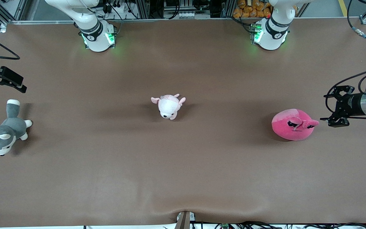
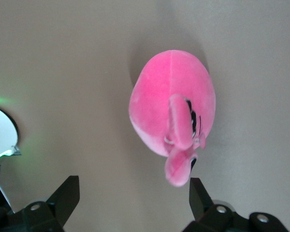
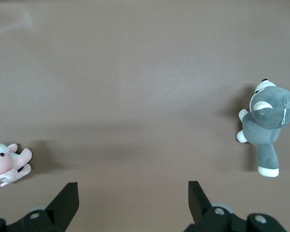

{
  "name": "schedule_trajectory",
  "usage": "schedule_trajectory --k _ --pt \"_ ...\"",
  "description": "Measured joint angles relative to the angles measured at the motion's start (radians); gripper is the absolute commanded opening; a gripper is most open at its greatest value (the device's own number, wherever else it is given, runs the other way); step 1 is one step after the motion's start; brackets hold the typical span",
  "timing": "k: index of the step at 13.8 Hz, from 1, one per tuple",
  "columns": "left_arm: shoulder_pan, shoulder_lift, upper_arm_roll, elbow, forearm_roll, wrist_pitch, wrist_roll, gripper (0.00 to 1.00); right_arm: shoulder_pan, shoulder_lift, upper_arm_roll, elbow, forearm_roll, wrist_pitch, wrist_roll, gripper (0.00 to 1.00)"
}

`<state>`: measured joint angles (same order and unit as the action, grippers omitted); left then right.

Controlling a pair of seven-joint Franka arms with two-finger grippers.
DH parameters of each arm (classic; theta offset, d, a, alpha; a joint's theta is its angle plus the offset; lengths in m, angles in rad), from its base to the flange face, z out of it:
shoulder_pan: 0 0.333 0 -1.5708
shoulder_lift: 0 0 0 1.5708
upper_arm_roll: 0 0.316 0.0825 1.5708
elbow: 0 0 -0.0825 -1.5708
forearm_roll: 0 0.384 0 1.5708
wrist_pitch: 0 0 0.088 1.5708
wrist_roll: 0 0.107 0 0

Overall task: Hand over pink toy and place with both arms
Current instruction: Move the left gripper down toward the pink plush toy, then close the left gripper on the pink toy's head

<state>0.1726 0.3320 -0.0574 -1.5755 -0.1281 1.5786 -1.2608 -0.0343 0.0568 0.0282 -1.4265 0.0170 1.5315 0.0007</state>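
Now: left gripper (image 1: 328,106) spread wide, empty, just beside toy (image 1: 292,124).
Toy lies on tabletop (image 1: 183,175) near left arm's edge, snout toward that gripper. Right gripper (image 1: 19,83) open, waiting over the right arm's edge, well apart.

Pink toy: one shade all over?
No: pink toy is hot pink with a paler patch on top, clearest in front view.

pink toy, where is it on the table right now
In the front view the pink toy lies on the table toward the left arm's end, just beside the open left gripper.
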Motion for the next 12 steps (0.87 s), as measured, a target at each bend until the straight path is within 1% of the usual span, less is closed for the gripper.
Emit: schedule_trajectory --k 2,7,12 --pt "0.001 0.026 0.0 0.001 -0.016 0.022 -0.01 1.0 0.0 0.0 0.0 0.0 0.0 0.0 0.0 1.0" --pt "0.002 0.043 -0.001 0.003 -0.034 0.073 -0.019 1.0 0.0 0.001 0.0 0.0 0.0 0.0 0.0 1.0" --pt "0.017 0.11 0.0 0.002 -0.056 0.11 -0.019 1.0 0.0 0.001 0.0 0.0 0.0 0.0 0.0 1.0"
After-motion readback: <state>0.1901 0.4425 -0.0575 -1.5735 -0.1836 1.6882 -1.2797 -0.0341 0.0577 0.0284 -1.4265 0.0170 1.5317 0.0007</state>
